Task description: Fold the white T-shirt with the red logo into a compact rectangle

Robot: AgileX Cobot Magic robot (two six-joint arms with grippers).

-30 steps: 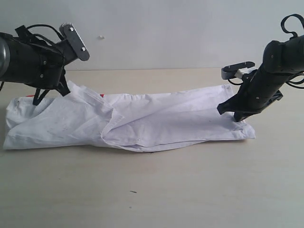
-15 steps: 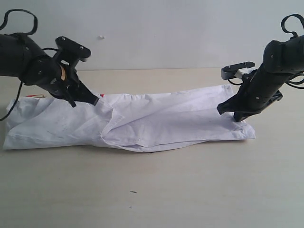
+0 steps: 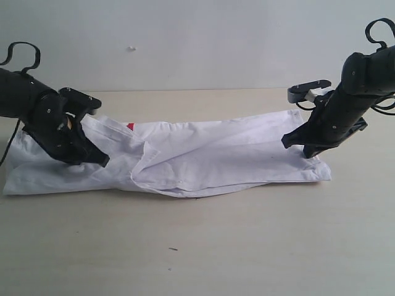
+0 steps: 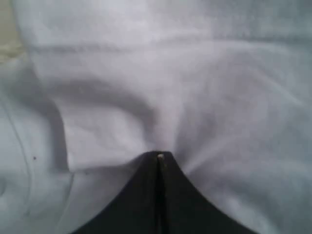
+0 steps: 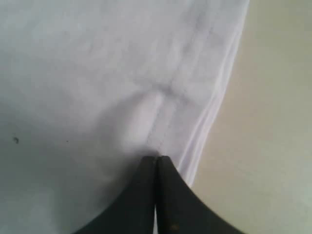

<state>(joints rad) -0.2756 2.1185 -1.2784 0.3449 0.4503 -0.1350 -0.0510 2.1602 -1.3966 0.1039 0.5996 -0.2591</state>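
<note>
The white T-shirt (image 3: 216,154) lies folded into a long band across the table, creased and bunched near its middle. Only a red sliver of the red logo (image 3: 129,126) peeks out at a fold. My left gripper (image 3: 102,161) presses low on the shirt's left part. In the left wrist view it (image 4: 159,156) is shut, with cloth (image 4: 195,73) puckered at the tips. My right gripper (image 3: 307,153) sits on the shirt's right end. It (image 5: 156,158) is shut on a pinch of hem beside the layered edge (image 5: 209,117).
The shirt rests on a pale wooden table (image 3: 216,246) that runs back to a plain wall. A small dark speck (image 3: 173,249) lies on the wood in front of the shirt. Bare tabletop (image 5: 273,122) shows beyond the shirt's right edge.
My left arm has come down from high at the back left, and shut on the shirt's left part. The right arm has stayed still.
</note>
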